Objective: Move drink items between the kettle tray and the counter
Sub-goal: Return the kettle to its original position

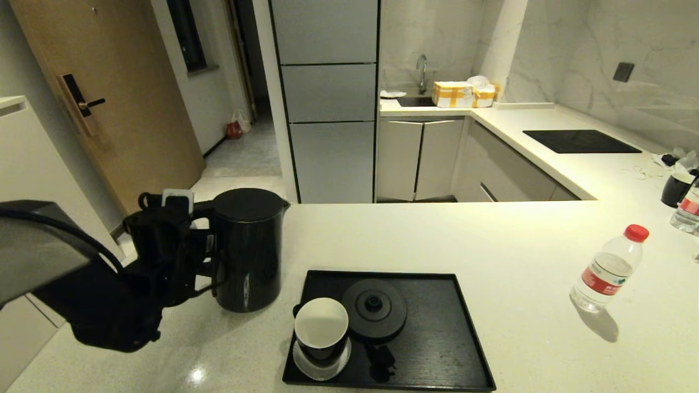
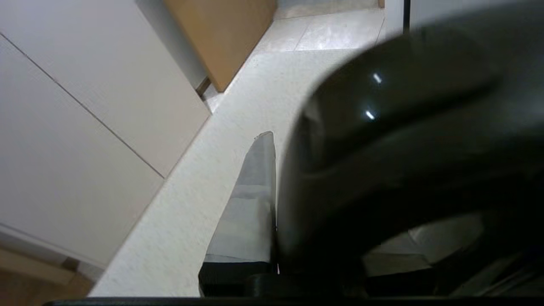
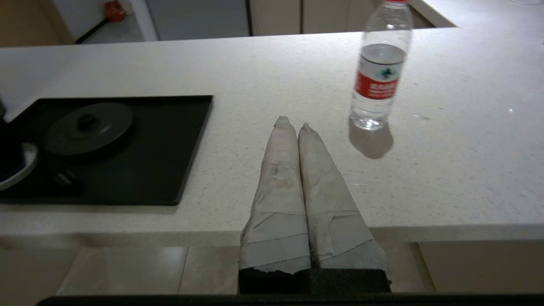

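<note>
The tall black kettle stands upright on the cream counter, just left of the black kettle tray. My left gripper is shut on the kettle's loop handle; one taped finger shows beside it and the other is hidden. A black cup, white inside, sits on a saucer in the tray's near left corner. The clear bottle with a red cap stands on the counter far right of the tray. My right gripper is shut and empty near the counter's front edge, left of the bottle.
The round kettle base disc lies in the tray beside the cup. A second black cup and another bottle stand at the far right edge. A black cooktop panel is set into the back counter. The counter's left edge drops off beside the kettle.
</note>
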